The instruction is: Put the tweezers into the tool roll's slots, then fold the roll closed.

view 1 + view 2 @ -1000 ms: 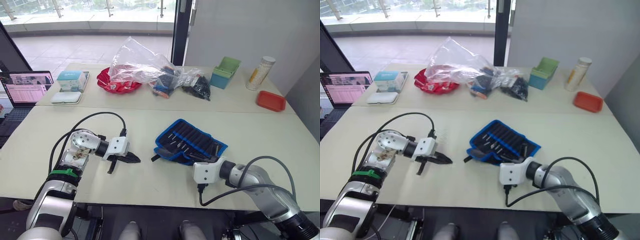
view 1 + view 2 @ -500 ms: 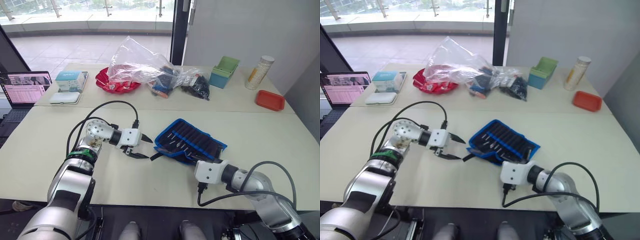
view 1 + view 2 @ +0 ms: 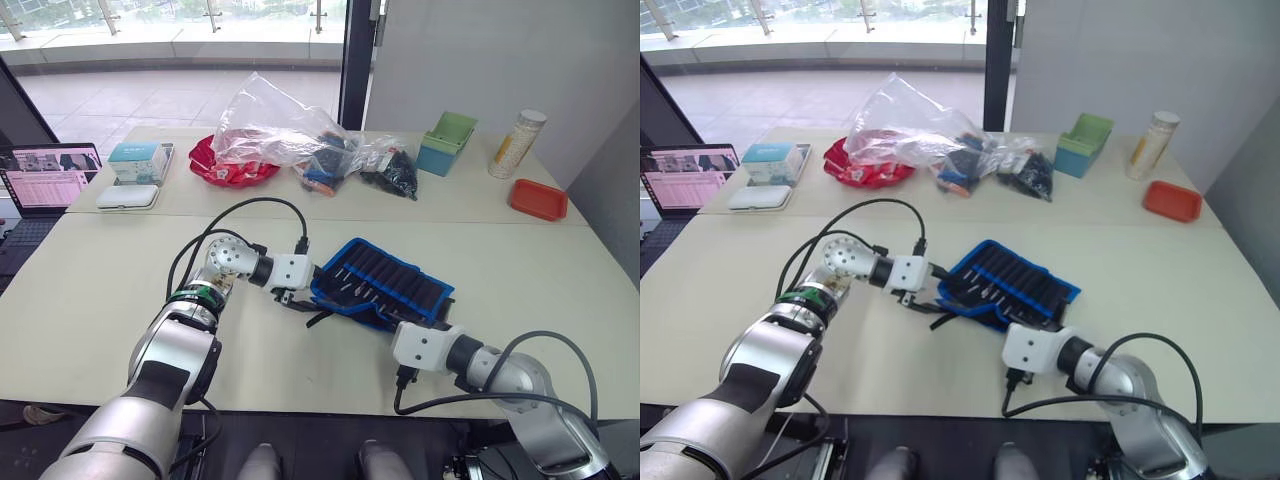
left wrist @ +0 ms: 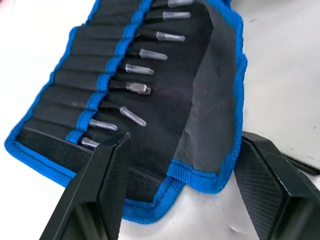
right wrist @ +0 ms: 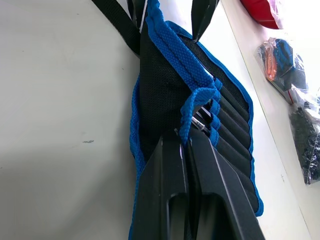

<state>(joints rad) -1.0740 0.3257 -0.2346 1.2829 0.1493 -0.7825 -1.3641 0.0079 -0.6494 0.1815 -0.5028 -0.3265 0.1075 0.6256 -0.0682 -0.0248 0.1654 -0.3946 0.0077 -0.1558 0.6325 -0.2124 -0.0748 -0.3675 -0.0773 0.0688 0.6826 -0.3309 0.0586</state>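
left gripper [image 4: 175, 150]: spread wide, astride the near corner of the tool roll [image 4: 125, 85]. tweezers [image 4: 132, 89] tucked in slots [image 4: 75, 80] just beyond. right gripper [image 5: 187, 145]: pinched onto tool roll's blue edge flap.

laptop [image 3: 45, 180], red bowl [image 3: 236, 165], green box [image 3: 447, 143], red tray [image 3: 538, 199]

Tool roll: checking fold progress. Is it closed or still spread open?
Mostly open: the tool roll lies spread, slots exposed, one flap partly folded over.

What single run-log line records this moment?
left gripper: open, straddling tool roll end | right gripper: shut on tool roll flap | tweezers: slotted | roll: unfolded
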